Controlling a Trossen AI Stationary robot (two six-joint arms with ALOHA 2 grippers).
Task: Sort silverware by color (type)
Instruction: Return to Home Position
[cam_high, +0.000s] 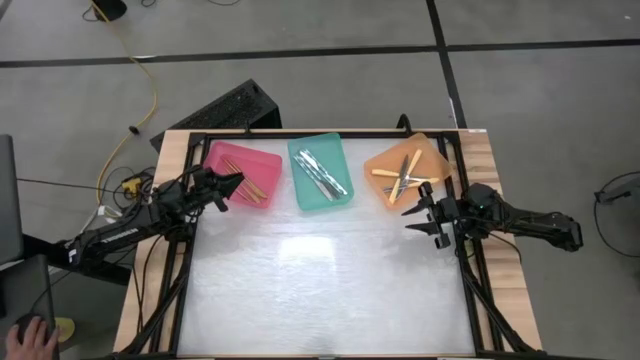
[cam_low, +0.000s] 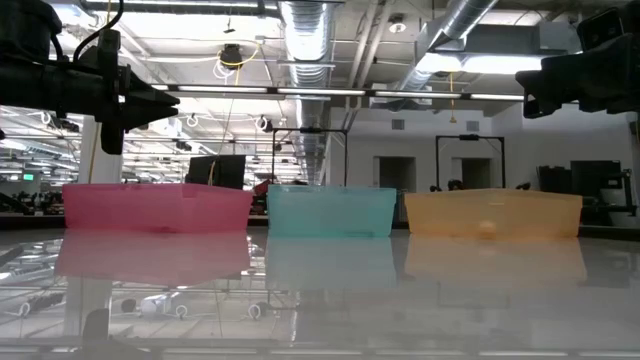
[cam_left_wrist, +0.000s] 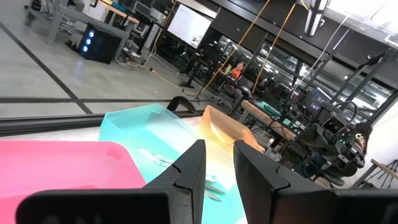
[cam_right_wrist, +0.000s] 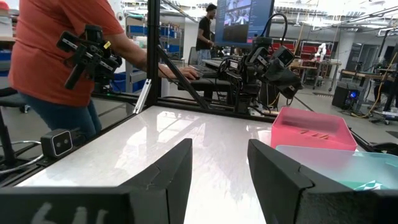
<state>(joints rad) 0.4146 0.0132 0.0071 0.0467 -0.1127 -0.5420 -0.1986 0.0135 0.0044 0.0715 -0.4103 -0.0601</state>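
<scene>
White worktop with three trays in a row

The glossy worktop (cam_high: 320, 290), edged with bare wood along both sides, carries a pink tray (cam_high: 262, 155) at 11 o'clock, a teal tray (cam_high: 300, 192) at 12 and an orange tray (cam_high: 432, 150) at 1, side by side, near but apart.

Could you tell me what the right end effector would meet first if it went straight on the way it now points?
Nothing close: the right end effector faces bare white tabletop; the left end effector probably comes first.

High: straight down on tabletop (cam_high: 330, 290) | Low: level across it | Wrists: past own fingers (cam_left_wrist: 186, 180) | Shared: pink tray (cam_low: 155, 208)
</scene>
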